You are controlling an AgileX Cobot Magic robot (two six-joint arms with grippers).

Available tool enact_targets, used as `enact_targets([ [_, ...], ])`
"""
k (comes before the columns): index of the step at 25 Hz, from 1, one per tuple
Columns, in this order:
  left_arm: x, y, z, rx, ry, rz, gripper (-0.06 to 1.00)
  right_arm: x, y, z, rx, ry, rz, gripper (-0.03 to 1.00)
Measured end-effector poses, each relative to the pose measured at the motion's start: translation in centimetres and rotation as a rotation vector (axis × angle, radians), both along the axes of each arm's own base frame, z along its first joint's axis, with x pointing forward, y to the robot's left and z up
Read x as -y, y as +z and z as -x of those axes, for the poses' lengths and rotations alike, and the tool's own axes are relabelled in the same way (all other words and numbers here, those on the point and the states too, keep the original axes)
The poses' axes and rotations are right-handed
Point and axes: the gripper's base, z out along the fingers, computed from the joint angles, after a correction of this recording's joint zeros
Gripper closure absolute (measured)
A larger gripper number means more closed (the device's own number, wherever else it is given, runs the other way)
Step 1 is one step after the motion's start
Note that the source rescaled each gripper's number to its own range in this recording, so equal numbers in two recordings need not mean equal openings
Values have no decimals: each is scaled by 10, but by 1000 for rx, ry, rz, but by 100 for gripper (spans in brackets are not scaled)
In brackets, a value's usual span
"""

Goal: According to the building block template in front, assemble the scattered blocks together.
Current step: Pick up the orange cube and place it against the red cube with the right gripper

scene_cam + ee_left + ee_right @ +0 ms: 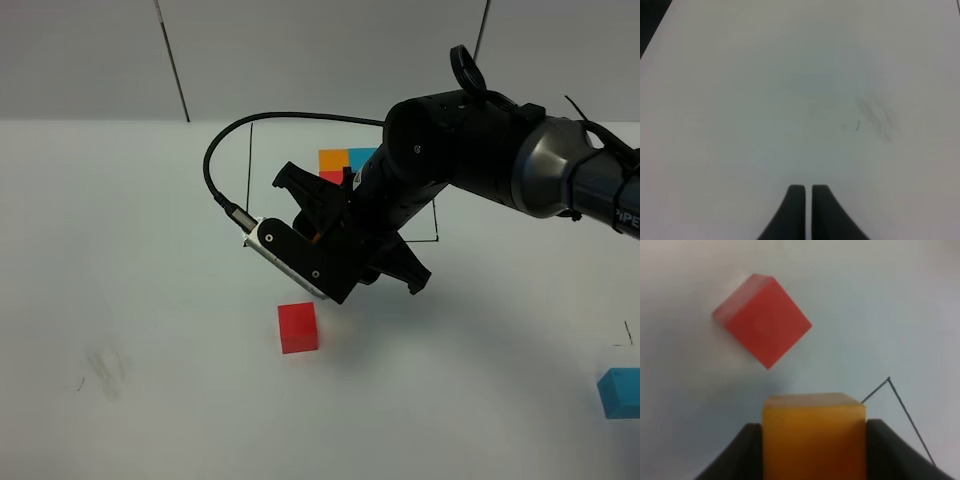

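Orange block (812, 437) between the right jaws

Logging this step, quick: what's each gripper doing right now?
Left gripper: closed, holding nothing.
Right gripper: closed on the orange block.

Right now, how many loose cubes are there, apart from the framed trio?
3: red cube in the middle, blue cube at the far right, orange cube in the right pincer.
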Motion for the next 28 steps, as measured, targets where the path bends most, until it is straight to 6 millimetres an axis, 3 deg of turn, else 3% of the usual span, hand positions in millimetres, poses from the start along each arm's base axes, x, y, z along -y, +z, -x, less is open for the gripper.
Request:
enact_targets([
  [16, 0, 0, 0, 0, 0, 0, 94, -11, -1, -4, 147, 99, 105, 49],
  [28, 0, 0, 0, 0, 0, 0, 94, -34, 0, -18, 42, 166, 217, 49],
])
